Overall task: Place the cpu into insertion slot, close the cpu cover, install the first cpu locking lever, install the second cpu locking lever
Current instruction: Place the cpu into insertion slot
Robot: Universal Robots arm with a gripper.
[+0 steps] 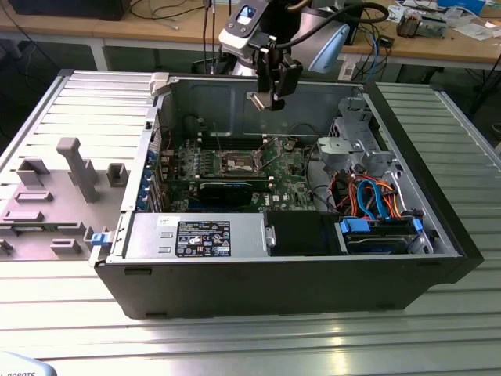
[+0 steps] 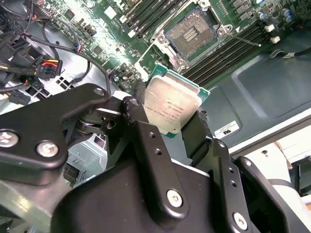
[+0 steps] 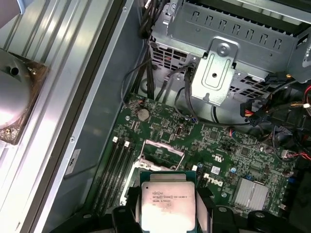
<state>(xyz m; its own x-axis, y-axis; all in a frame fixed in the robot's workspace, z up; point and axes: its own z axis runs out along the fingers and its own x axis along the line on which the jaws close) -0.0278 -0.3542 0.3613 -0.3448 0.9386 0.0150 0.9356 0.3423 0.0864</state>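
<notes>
My gripper [image 1: 272, 94] hangs above the open computer case, near its back wall, shut on the cpu [image 1: 257, 100]. In both wrist views the cpu [image 2: 171, 108] [image 3: 167, 200] is a flat square with a silver top, pinched at two opposite edges by the black fingers [image 2: 141, 124] [image 3: 206, 208]. The insertion slot [image 1: 239, 163] [image 2: 190, 31] lies below on the green board, its dark centre bare. In the first wrist view a thin silver frame, the cpu cover [image 3: 163, 148], stands raised at the socket's edge, just beyond the held cpu.
A silver drive cage [image 1: 352, 145] with orange and blue cables [image 1: 372, 196] stands at the exterior view's right. A long black card [image 1: 227, 189] and the power supply [image 1: 196, 235] lie in front of the socket. A grey fixture plate [image 1: 55, 196] sits outside the case.
</notes>
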